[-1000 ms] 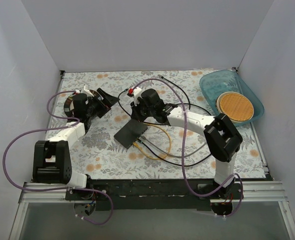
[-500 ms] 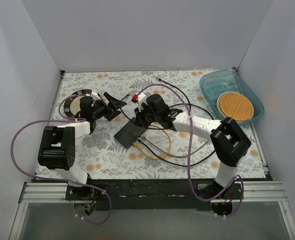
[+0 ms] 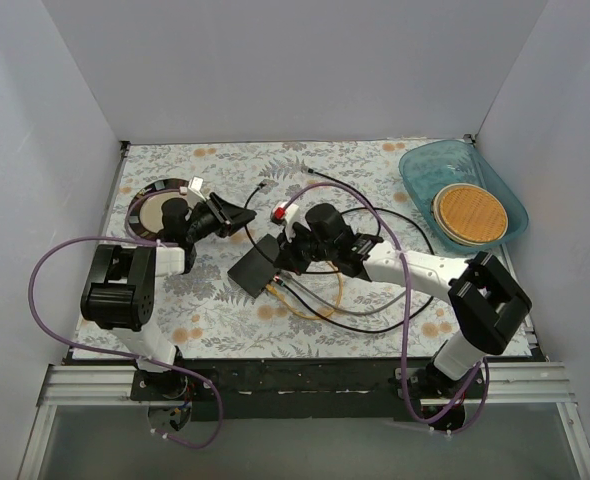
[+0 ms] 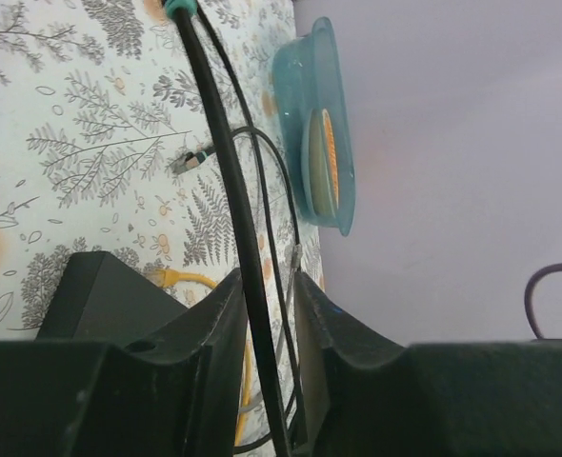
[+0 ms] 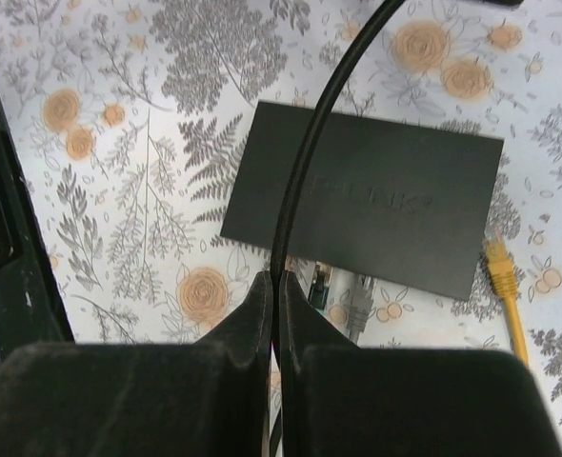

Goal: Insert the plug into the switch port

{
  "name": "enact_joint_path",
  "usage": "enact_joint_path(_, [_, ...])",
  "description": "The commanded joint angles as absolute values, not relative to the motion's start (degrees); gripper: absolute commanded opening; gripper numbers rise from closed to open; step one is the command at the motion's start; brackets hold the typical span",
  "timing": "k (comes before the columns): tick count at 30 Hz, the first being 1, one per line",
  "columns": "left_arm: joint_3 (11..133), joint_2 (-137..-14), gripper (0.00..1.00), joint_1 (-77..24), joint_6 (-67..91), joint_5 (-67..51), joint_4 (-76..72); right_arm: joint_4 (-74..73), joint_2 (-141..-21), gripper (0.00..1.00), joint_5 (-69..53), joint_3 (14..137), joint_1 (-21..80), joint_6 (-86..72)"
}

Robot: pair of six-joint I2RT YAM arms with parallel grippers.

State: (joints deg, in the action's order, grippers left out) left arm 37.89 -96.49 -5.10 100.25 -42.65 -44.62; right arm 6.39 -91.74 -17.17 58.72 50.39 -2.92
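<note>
L gripper (image 4: 270,281): fingers drawn in close on either side of a thick black cable (image 4: 226,162), which runs straight up btwn them. I see a sliver of gap on one side, w/ a thinner black wire in it, so I can't tell if it's a real pinch or just a loose hug. That cable has a teal collar (image 4: 179,8) at the top edge of my L wrist cam. Further out, a small loose plug (image 4: 190,160) lies flat on the flowered cloth (image 4: 90,114), not touching the thick cable. Can't tell which end is the one meant for the port.

R gripper (image 5: 274,281): fingers pressed together, pinching a black cord (image 5: 305,162) that comes out of the tips and arcs up across the switch (image 5: 376,205). Can't tell from here if it's the same line the L side has.

The switch lies flat on the cloth around mid-table, btwn the two grippers in the overhead cam, w/ the R gripper at its far-right corner. In R wrist cam it sits just beyond the fingertips, lid up, faint lettering on top. Along its near edge are three plug ends: a metal-looking one (image 5: 321,278), a grey one (image 5: 357,303) and a yellow one (image 5: 498,259) at the corner. They're up against that edge; can't confirm they're seated.

Far R corner: teal tub (image 3: 407,175) w/ a round woven disc (image 3: 470,213) inside. Far L: dark-rimmed round plate (image 3: 147,190), partly under my L arm.
</note>
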Motion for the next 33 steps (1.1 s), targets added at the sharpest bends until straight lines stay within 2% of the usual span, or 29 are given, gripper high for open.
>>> enact_joint_path(1, [36.0, -94.1, 0.23, -5.5, 102.2, -45.8, -54.6, 8.3, -89.6, 0.01, -18.5, 54.5, 50.8, -0.6])
enact_joint_path(3, [35.3, -91.4, 0.18, -5.5, 101.6, -44.8, -55.8, 8.3, -89.6, 0.01, -17.7, 53.5, 50.7, -0.4])
enact_joint_path(5, [34.6, -89.4, 0.01, -5.8, 99.6, -44.1, -55.0, 8.4, -89.7, 0.01, -16.1, 53.3, 50.6, -1.0])
enact_joint_path(8, [34.6, -85.7, 0.00, -6.7, 95.1, -41.2, -50.0, 9.5, -89.3, 0.28, -15.7, 55.2, 49.7, -2.9])
enact_joint_path(9, [34.7, -84.0, 0.00, -7.0, 94.0, -40.3, -48.8, 9.9, -88.7, 0.45, -15.1, 56.1, 49.4, -3.6])
enact_joint_path(12, [35.4, -82.3, 0.00, -8.7, 90.6, -36.7, -44.7, 11.8, -88.1, 0.68, -14.2, 60.4, 47.7, -6.5])
enact_joint_path(13, [35.5, -81.7, 0.00, -9.1, 90.1, -35.8, -44.3, 12.3, -88.2, 0.71, -15.5, 61.8, 46.4, -7.4])
enact_joint_path(15, [35.4, -81.1, 0.00, -10.5, 89.3, -35.0, -44.5, 15.3, -89.1, 0.74, -18.2, 64.8, 44.5, -11.7])
enact_joint_path(21, [36.6, -80.2, 0.00, -14.1, 86.1, -33.5, -44.0, 31.9, -93.0, 0.74, -32.3, 66.4, 35.2, -28.0])
enact_joint_path(25, [36.7, -79.0, 0.00, -16.2, 83.9, -32.5, -44.3, 27.3, -96.0, 0.74, -30.6, 72.9, 34.2, -28.7])
enact_joint_path(33, [35.7, -76.8, 0.00, -18.0, 82.8, -32.0, -47.2, 27.2, -99.1, 0.69, -28.5, 73.9, 33.9, -31.7])
